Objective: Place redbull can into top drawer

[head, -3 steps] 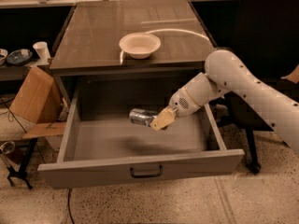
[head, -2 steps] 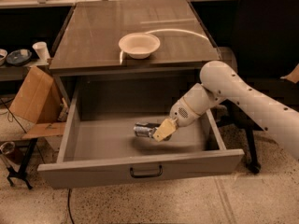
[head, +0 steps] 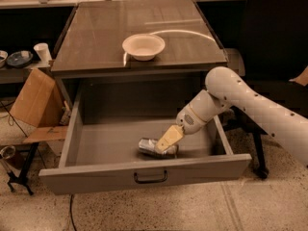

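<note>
1. My end effector (head: 166, 141) was down inside the open drawer (head: 144, 176), near the middle of its front panel.
2. It was open, over the can's right end.
3. The can lay on its side on the drawer floor, just behind the front panel and above the handle (head: 150, 178).
4. My arm (head: 250, 105) reached in over the drawer's right wall.
5. A white bowl (head: 143, 46) sat on the counter (head: 96, 37) above the drawer's back.
</note>
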`<action>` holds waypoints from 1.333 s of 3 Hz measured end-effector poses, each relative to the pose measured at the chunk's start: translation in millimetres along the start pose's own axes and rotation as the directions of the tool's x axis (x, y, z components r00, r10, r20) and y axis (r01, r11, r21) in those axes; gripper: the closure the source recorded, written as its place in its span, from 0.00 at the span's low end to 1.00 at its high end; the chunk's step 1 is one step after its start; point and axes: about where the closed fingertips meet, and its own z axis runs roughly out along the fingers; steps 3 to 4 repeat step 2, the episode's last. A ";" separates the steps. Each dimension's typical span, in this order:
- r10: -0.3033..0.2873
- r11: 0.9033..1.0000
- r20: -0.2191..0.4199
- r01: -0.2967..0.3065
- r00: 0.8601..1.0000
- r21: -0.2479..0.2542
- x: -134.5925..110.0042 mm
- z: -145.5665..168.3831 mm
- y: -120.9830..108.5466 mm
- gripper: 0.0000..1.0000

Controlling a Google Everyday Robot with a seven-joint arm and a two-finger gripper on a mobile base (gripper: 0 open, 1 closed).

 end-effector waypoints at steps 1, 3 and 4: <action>0.000 1.000 0.000 0.000 1.000 0.000 0.0 0.0 0.0 0.00; 0.000 1.000 0.000 0.000 1.000 0.000 0.0 0.0 0.0 0.00; 0.000 1.000 0.000 0.000 1.000 0.000 0.0 0.0 0.0 0.00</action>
